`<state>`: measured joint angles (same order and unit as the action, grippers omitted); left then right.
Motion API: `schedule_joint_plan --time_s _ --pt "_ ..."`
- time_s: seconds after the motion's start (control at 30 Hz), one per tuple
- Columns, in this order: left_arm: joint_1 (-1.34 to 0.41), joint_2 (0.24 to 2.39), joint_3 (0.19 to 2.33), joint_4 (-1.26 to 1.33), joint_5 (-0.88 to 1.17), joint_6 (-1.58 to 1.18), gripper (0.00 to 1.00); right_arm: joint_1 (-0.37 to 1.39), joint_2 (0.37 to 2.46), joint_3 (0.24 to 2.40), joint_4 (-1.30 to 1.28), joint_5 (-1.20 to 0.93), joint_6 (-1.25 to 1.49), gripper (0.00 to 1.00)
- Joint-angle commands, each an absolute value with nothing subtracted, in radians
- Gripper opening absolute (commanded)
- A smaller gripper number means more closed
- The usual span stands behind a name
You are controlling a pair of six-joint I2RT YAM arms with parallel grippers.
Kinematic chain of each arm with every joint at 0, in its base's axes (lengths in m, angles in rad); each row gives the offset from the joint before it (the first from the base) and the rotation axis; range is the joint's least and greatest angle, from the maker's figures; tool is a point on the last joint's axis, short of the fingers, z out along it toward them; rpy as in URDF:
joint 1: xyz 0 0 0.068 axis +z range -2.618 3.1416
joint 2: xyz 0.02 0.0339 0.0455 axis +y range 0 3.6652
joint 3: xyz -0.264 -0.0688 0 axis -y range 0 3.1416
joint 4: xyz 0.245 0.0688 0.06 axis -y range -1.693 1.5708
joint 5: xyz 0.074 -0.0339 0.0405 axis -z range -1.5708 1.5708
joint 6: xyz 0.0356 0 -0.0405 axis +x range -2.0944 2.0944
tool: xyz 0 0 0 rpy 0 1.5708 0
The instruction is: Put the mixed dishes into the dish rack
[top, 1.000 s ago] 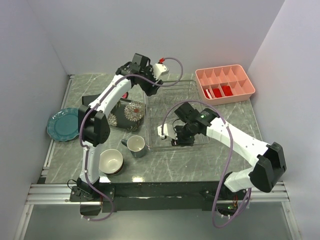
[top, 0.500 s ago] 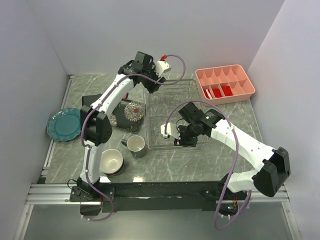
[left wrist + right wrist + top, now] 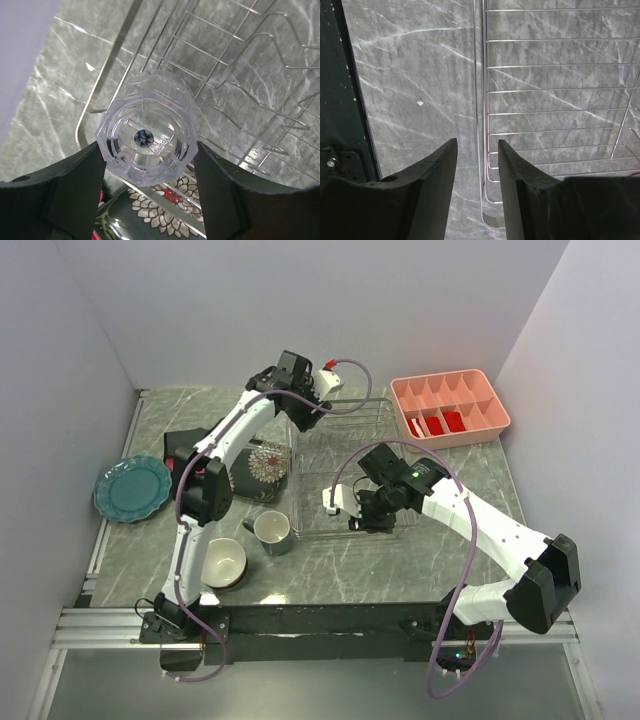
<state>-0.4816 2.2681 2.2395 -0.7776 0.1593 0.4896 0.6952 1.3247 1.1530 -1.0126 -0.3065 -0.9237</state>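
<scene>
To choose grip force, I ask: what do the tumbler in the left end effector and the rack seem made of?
Tumbler: clear glass or hard plastic, glossy; its faceted wall is see-through. Rack: thin metal wire, shiny silver with bright glints, perhaps chromed or stainless.

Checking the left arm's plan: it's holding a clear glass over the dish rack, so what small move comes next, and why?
Probably lower the clear glass into the dish rack before releasing: the left gripper grips it above the rack's corner wires, seemingly not resting on them.
</scene>
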Motion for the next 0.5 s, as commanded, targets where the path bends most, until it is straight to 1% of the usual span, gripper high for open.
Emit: schedule_joint_plan --time_s 0.0,0.1,0.2,0.3,0.33,0.4,0.43,0.47 --pt "-0.488 2.276 2.283 -0.796 0.187 0.492 0.13 0.686 1.324 1.161 -1.011 -0.307 -0.914 0.46" --pt "-0.488 2.272 2.243 -0.778 0.187 0.492 0.14 0.686 1.333 1.161 -1.003 -0.310 -0.914 0.46" --pt "-0.486 2.283 2.241 -0.770 0.173 0.488 0.20 0.684 1.345 1.167 -1.002 -0.310 -0.913 0.46" --pt "-0.486 2.304 2.253 -0.769 0.166 0.488 0.31 0.686 1.351 1.172 -1.006 -0.308 -0.916 0.44" --pt "-0.486 2.306 2.250 -0.759 0.160 0.486 0.39 0.686 1.351 1.173 -1.009 -0.310 -0.916 0.44" --pt "-0.486 2.304 2.237 -0.732 0.153 0.483 0.44 0.684 1.353 1.175 -1.012 -0.307 -0.916 0.44" --pt "-0.488 2.306 2.235 -0.724 0.150 0.482 0.49 0.686 1.351 1.175 -1.012 -0.308 -0.916 0.44" --pt "-0.488 2.310 2.233 -0.721 0.149 0.482 0.51 0.684 1.351 1.175 -1.011 -0.305 -0.916 0.44"
